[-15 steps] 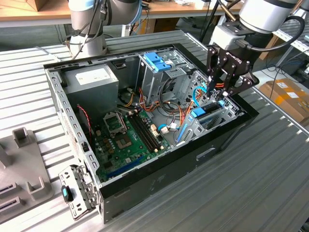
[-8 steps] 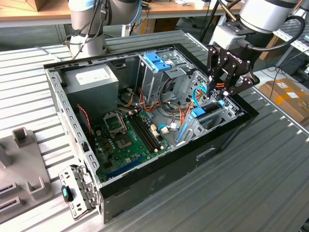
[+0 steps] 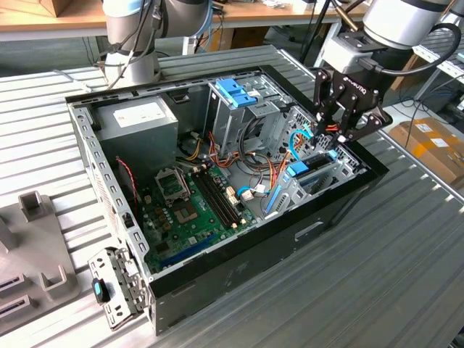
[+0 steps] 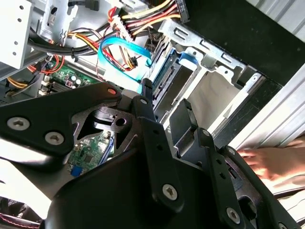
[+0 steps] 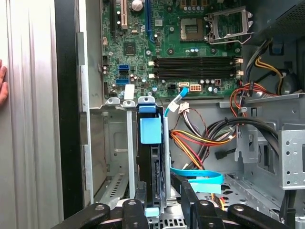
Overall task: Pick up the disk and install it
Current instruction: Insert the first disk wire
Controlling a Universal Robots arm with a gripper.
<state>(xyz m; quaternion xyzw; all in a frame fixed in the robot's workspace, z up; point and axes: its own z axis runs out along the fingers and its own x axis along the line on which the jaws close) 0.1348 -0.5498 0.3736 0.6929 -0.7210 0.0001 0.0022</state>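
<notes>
Looking outward from the wrist, we get the gripper [image 5: 163,193] first. Its black fingers [image 5: 187,191] are spread apart and aren't pinching anything (the second wrist view shows bare bay metal in the gap between them).

In the exterior view the arm comes in from the upper right. Its wrist is bent so the gripper points down into the corner of the case [image 3: 239,279] at the exterior view's right end, hanging just above the drive bay [image 5: 114,138].

Right past the fingertips is the disk [image 5: 151,162]. It's sitting in the bay, standing on its thin edge in a slot between the metal dividers. Its long axis runs straight away from the gripper toward the motherboard [image 5: 167,28], with the blue tab at the motherboard end. We can't tell whether it's pushed fully home.

Just beside the disk, a flat blue cable [image 5: 200,177] arches up above the floor of the case. Beyond it there's a tangle of yellow, red and black wires.

Farther into the case we can see the metal cage [image 3: 235,101] with its blue top, then the power supply [image 3: 138,119] in the far corner.

Outside the case, a person's hand [image 4: 271,162] rests on the ribbed metal table [image 3: 377,275], close to the case wall.
</notes>
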